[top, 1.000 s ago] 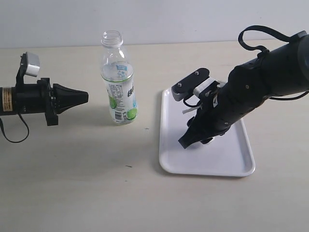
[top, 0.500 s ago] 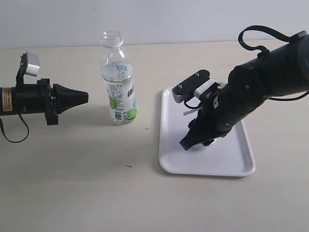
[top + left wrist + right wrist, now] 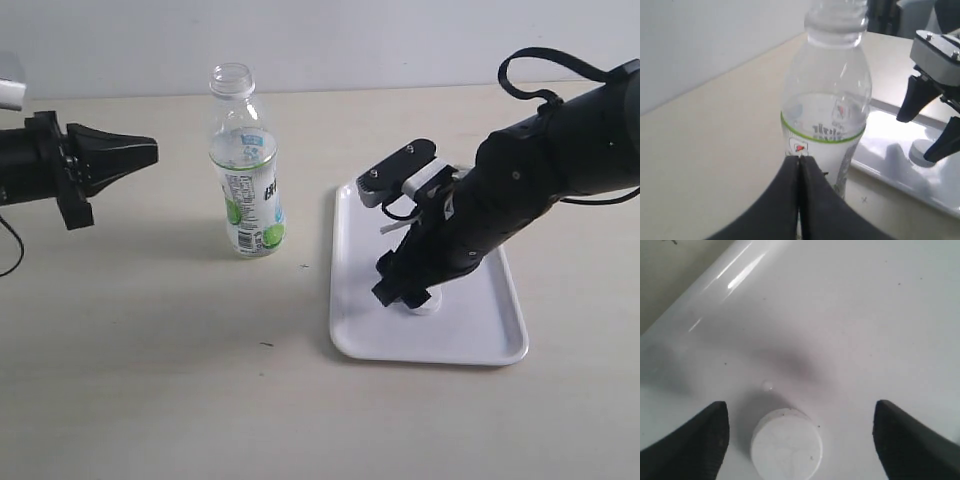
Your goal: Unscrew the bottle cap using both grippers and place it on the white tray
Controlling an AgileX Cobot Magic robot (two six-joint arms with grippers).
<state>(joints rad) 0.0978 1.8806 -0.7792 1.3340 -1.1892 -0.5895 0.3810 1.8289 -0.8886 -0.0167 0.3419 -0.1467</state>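
**Cap on the tray, right fingers wide around it**

The bottle cap (image 3: pixel 786 446), a small round white plastic disc, lies flat top up on the glossy white tray (image 3: pixel 480 335). It sits squarely between my right fingers (image 3: pixel 695 445), which are spread wide and grip nothing. The clear, uncapped bottle (image 3: pixel 243 170) stands upright on the table (image 3: pixel 150 380) beside the tray. My left fingers (image 3: pixel 785 205), farther from the tray, are pressed together and empty.

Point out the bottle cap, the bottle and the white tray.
bottle cap (image 3: pixel 786 446), right wrist view, on its flat top.
bottle (image 3: pixel 248 200), exterior view, on its label.
white tray (image 3: pixel 470 330), exterior view, on its bare floor.
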